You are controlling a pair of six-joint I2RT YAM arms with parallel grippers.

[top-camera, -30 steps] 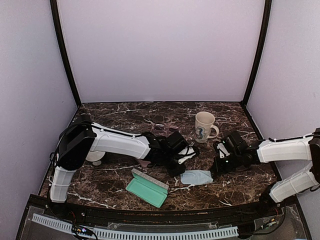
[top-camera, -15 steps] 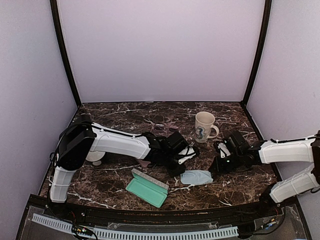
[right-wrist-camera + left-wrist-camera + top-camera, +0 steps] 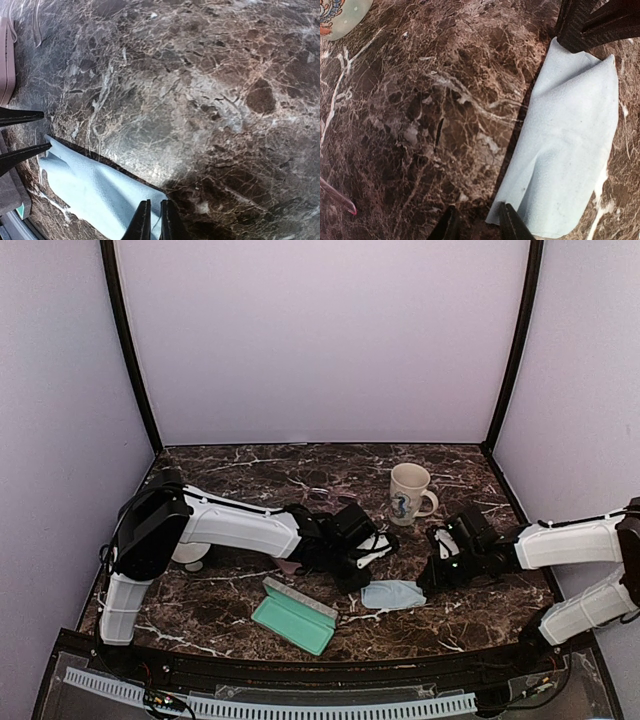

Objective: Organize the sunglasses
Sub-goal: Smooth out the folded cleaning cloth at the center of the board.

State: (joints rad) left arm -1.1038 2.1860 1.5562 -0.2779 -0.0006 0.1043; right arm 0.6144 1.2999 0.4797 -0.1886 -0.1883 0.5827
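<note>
A thin pair of sunglasses [image 3: 325, 497] lies on the marble behind my left arm, faint against the stone. A red-pink tip [image 3: 339, 199] shows at the left wrist view's lower left; the rest is out of view. A light blue cloth [image 3: 393, 594] [image 3: 570, 145] [image 3: 95, 190] lies between the grippers. My left gripper [image 3: 362, 570] [image 3: 480, 227] stands open at the cloth's left edge, one fingertip [image 3: 512, 225] touching it and bare marble in the gap. My right gripper [image 3: 434, 576] [image 3: 155, 222] is slightly open and closing on the cloth's right corner.
A white patterned mug [image 3: 408, 493] stands behind the grippers. An open green case [image 3: 293, 615] lies near the front edge. A pink case [image 3: 6, 60] sits under the left arm [image 3: 240, 525]. Purple walls close in the marble table [image 3: 250, 465].
The right gripper has shifted slightly left onto the cloth's right corner and its fingers have parted slightly there. The left arm and the cloth's left end have not moved.
</note>
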